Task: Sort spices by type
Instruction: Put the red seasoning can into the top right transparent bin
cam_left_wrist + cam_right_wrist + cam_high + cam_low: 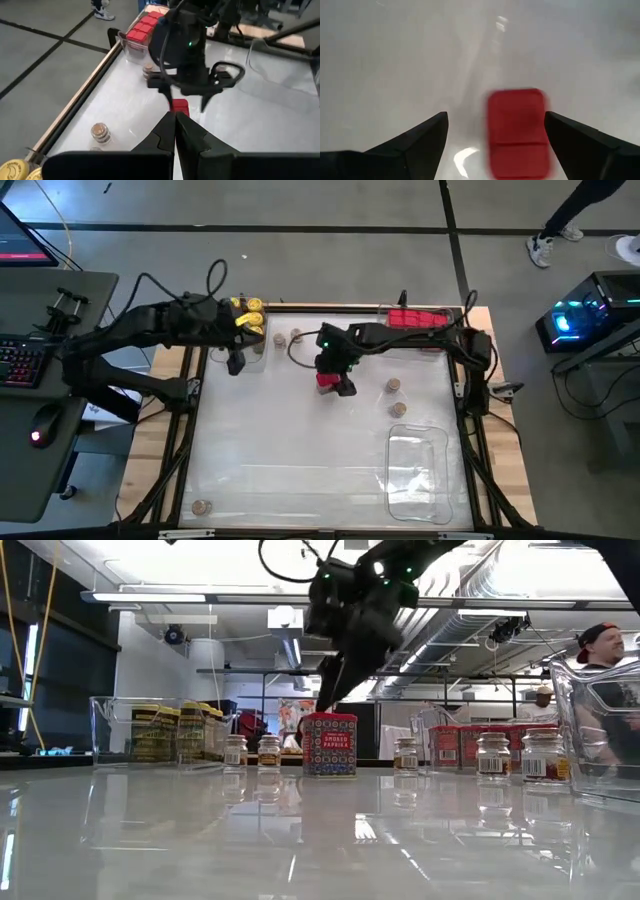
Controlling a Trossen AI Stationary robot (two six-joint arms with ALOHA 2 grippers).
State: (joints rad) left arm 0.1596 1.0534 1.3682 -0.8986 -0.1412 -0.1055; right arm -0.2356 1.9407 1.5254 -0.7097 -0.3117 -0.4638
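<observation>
Right gripper (pixel 342 383) is spread wide and hanging right over the red paprika box (pixel 328 381), which stands upright mid-table, off-center toward 1 finger, so it needs a nudge sideways before dropping. Left gripper (pixel 236 363) sits pressed together farther off by the yellow-lidded jars (pixel 248 311), so right is clearly nearer

the table (pixel 300 470) is white and shiny, with a wood edge around it. a red box (pixel 327 381) stands near the middle. small round jars with brown lids (pixel 393 385) stand on the table, some near the back, two on the right and one (pixel 202 506) alone at the front left corner. a clear tray (pixel 417 470) sits at the front right. a tray with yellow lidded jars (pixel 250 312) is at the back left, and a tray of red boxes (pixel 418 318) is at the back right.
</observation>
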